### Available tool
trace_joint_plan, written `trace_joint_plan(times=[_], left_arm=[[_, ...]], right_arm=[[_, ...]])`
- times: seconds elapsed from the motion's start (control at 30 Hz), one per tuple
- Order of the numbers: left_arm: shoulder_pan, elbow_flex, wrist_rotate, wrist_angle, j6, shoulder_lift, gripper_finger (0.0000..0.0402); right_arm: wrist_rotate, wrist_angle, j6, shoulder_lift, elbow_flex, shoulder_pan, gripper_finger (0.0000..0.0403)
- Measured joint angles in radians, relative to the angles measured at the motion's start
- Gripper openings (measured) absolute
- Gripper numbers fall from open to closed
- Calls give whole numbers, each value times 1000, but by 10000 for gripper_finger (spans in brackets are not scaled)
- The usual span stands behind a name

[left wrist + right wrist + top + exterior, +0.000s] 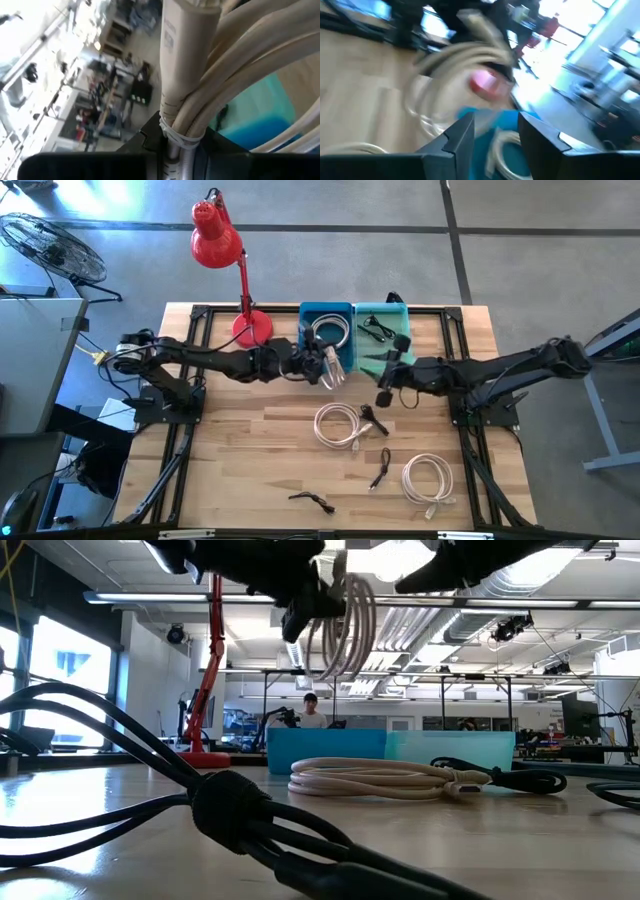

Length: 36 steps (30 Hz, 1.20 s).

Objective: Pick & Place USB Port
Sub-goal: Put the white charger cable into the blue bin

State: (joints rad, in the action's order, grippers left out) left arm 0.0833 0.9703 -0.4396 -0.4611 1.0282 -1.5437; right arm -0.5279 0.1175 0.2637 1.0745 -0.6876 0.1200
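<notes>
The wooden bench (250, 450) carries a blue bin (326, 320) and a teal bin (380, 330) side by side at its far edge, with a red desk lamp (225, 255) toward the far left corner. A coiled white USB cable (335, 367) is held aloft by the left gripper (325, 367), whose fingers are clamped on the bundle near its tie; the coil hangs just at the blue bin's near edge, clear of the bench. The right gripper (383, 392) is poised near the teal bin, fingers parted and holding nothing. Two more white coils (338, 425) and small black cables (380, 470) lie mid-bench. For a clean placement, the coil should probably be carried fully over the blue bin before it is released, so no loop catches the rim.
</notes>
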Motion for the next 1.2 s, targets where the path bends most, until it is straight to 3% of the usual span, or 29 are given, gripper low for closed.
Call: trace_joint_plan(times=[0.2,0.43,0.57,0.8,1.07,1.2], left_arm=[[101,71,-11,242,-56,11,42],[256,241,227,545,-175,-41,42],[320,308,297,568,-202,-89,42],[386,407,328,619,-262,-196,42],[395,463,301,752,-283,-325,42],[395,475,355,786,-267,-368,42]], right_arm=[[-47,-136,-41,-78,0,-2,144],[-54,-237,-104,-145,0,-4,143],[-57,-287,-137,-149,0,-4,142],[-68,-366,-203,-148,0,-4,142],[-67,-379,-216,-148,0,-4,142],[-67,-383,-248,-147,0,-4,141]])
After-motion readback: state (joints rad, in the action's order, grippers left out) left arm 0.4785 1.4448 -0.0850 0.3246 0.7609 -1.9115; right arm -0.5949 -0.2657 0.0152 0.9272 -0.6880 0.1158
